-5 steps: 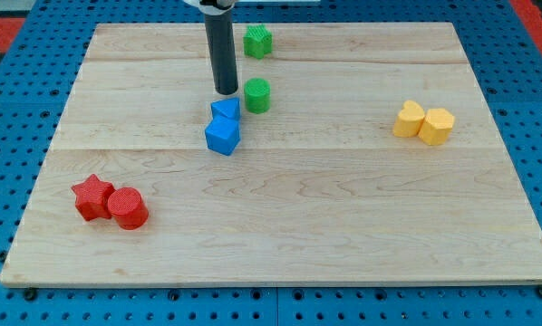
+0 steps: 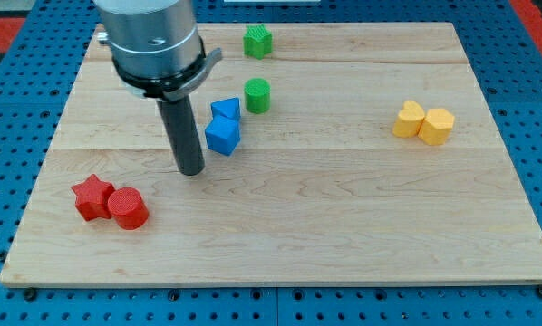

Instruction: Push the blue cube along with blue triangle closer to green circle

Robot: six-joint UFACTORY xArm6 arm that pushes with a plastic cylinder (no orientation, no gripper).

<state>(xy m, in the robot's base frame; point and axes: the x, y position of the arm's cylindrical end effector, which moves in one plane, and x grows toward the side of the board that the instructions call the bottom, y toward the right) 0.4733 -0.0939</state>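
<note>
The blue cube (image 2: pixel 222 137) sits left of the board's middle, touching the blue triangle (image 2: pixel 226 110) just above it. The green circle (image 2: pixel 257 94) stands a short gap to the upper right of the triangle. My tip (image 2: pixel 191 170) rests on the wooden board (image 2: pixel 343 217), below and to the left of the blue cube, a small gap away from it. The dark rod rises from it to the grey arm body at the view's top left.
A green star-like block (image 2: pixel 258 41) lies near the top edge. A red star (image 2: pixel 92 196) and a red cylinder (image 2: pixel 127 207) sit together at the lower left. Two yellow blocks (image 2: pixel 424 121) touch at the right.
My tip has moved from just above the blue triangle down and left, to below-left of the blue cube. The arm body now shows. The blocks have not visibly moved.
</note>
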